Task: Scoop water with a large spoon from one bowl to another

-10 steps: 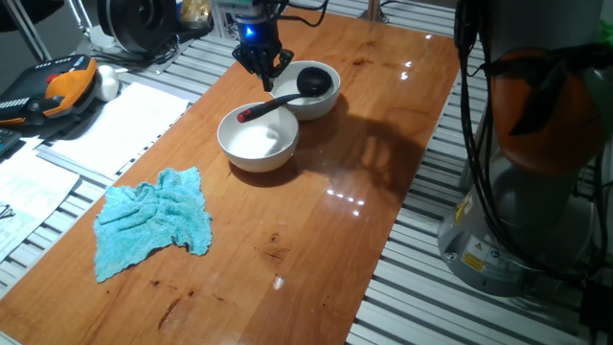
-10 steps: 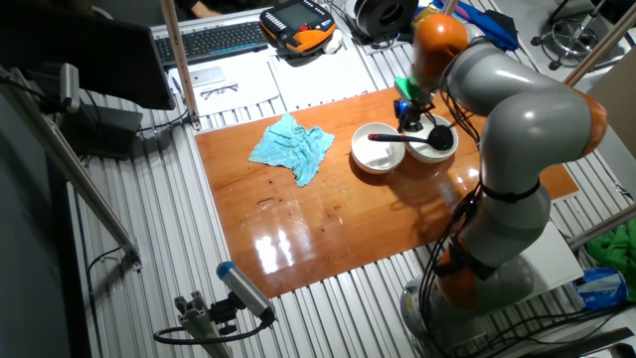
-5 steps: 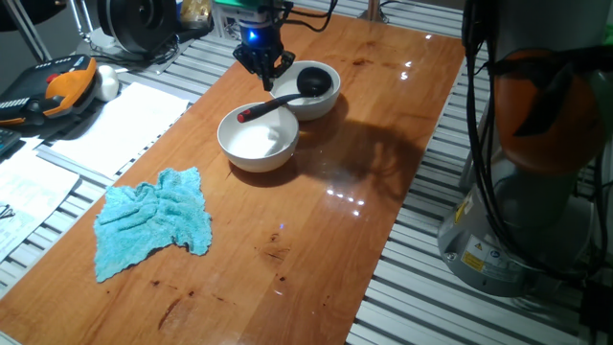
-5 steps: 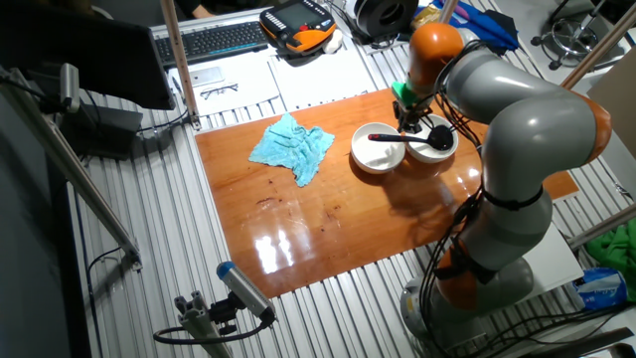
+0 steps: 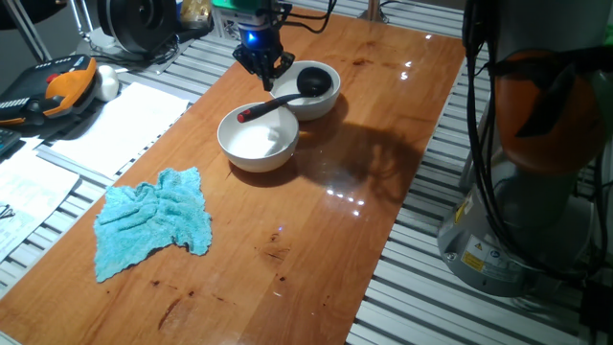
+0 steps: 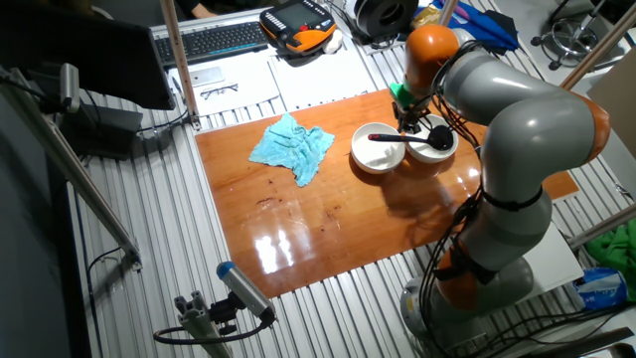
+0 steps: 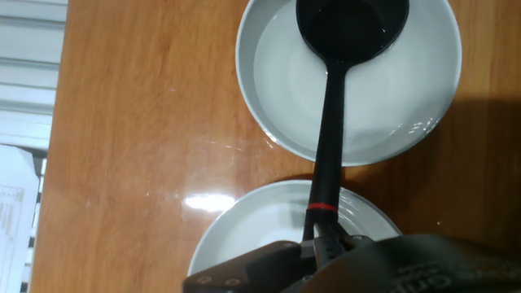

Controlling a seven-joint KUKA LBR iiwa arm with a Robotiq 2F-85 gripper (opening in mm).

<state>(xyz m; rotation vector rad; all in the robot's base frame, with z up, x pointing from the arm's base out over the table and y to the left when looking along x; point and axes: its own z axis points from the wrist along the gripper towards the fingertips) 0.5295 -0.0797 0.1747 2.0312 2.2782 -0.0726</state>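
Black plastic forms the large spoon (image 5: 287, 93), a ladle whose deep round scoop rests inside the farther of two white round bowls, while its long thin handle bridges the rims and ends in a red tip over the nearer bowl. In one fixed view the farther white bowl (image 5: 330, 99) and the nearer white bowl (image 5: 239, 150) stand touching or just beside each other on the varnished wooden tabletop (image 5: 316, 211). The two-finger gripper (image 5: 264, 75) hangs above the handle's middle, at the side of the bowls away from the camera, beneath a blue light on the hand; its dark fingers point downward, and they are closed, though nothing appears to be gripped. In the hand view the ladle (image 7: 338, 98) runs vertically, its scoop lying in the water (image 7: 285, 89), a clear liquid hardly visible against the white of the upper bowl (image 7: 444, 89); the red band on the handle lies above the rim of the lower bowl (image 7: 236, 232), and a dark part of the hand fills the bottom edge. A crumpled light-blue cloth (image 5: 155, 220) lies on the wood, well apart from the bowls. The other fixed view shows the grey and orange arm (image 6: 507, 109) bending over the bowls.
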